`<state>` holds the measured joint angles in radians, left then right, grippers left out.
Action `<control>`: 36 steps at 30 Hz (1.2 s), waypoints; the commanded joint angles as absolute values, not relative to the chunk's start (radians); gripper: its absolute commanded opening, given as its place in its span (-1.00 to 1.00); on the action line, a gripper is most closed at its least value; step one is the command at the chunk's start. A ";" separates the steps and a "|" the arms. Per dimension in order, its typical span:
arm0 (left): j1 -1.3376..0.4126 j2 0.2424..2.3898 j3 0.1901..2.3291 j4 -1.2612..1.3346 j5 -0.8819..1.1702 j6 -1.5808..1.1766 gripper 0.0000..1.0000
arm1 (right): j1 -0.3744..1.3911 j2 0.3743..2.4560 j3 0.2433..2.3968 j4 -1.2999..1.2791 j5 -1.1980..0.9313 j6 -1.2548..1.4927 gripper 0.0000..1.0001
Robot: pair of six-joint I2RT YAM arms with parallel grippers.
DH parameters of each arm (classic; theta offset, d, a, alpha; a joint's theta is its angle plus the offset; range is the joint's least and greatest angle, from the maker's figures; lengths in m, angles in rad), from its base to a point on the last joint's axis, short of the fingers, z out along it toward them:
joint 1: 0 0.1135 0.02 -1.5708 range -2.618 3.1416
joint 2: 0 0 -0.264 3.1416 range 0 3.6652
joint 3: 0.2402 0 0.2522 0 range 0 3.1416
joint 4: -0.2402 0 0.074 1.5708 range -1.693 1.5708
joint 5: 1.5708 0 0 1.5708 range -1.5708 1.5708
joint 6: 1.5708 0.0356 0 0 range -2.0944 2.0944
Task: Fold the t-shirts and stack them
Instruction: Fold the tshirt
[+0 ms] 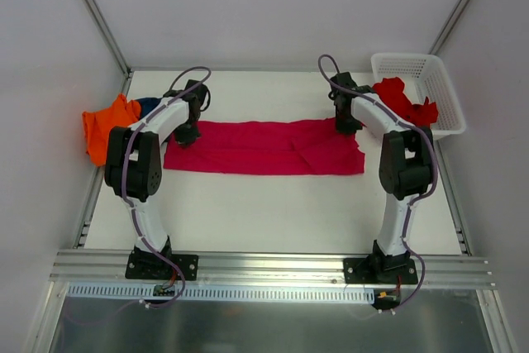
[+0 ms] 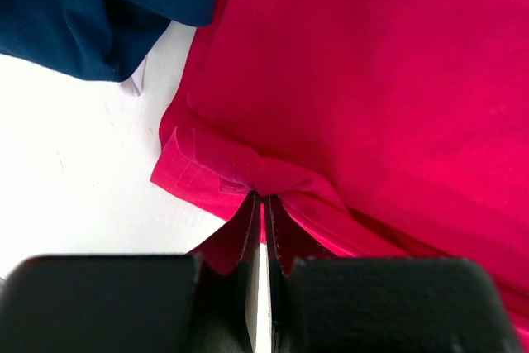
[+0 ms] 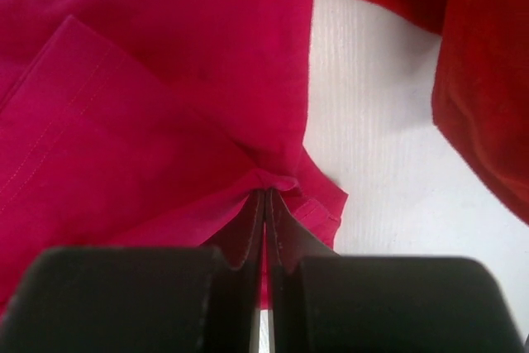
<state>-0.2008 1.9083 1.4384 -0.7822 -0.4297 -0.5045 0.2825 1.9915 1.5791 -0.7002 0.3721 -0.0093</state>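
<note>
A magenta-pink t-shirt [image 1: 264,148] lies folded into a long band across the table, between the two arms. My left gripper [image 1: 187,132] is shut on its left end; in the left wrist view [image 2: 263,197] the cloth [image 2: 372,80] bunches at the fingertips. My right gripper [image 1: 345,124] is shut on the shirt's right end, pinching a fold [image 3: 266,181] of the pink cloth [image 3: 149,121]. An orange t-shirt [image 1: 107,126] and a navy t-shirt [image 1: 149,105] [image 2: 91,6] lie at the far left. A bright red t-shirt [image 1: 405,101] [image 3: 479,80] hangs from the basket.
A white mesh basket [image 1: 426,72] stands at the back right, right of my right gripper. An aluminium rail [image 1: 273,266] runs along the near edge by the arm bases. White walls with metal posts enclose the table [image 1: 264,212] at the back and sides.
</note>
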 commanded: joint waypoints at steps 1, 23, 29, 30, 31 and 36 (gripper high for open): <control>-0.187 1.876 1.476 -0.799 -0.480 -0.477 -1.00 | 0.253 1.983 1.666 -0.727 0.362 -0.052 -0.99; -0.146 2.014 1.586 -0.822 -0.462 -0.436 -0.18 | 0.207 2.206 1.959 -0.850 0.321 -0.095 -0.31; -0.149 1.938 1.719 -0.819 -0.525 -0.451 0.98 | 0.206 2.154 2.041 -0.819 0.302 -0.118 0.08; -0.153 1.924 1.751 -0.821 -0.523 -0.433 0.98 | 0.207 2.142 2.063 -0.821 0.299 -0.124 0.09; -0.158 1.895 1.814 -0.819 -0.526 -0.423 0.98 | 0.209 2.123 2.081 -0.821 0.298 -0.132 0.09; -0.193 1.786 1.852 -0.821 -0.526 -0.400 0.98 | 0.210 1.910 2.016 -0.789 0.290 -0.126 0.11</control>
<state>-0.1680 1.9228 1.8194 -0.7956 -0.4862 -0.4255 0.2111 2.1212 2.0262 -0.7979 0.3008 -0.1104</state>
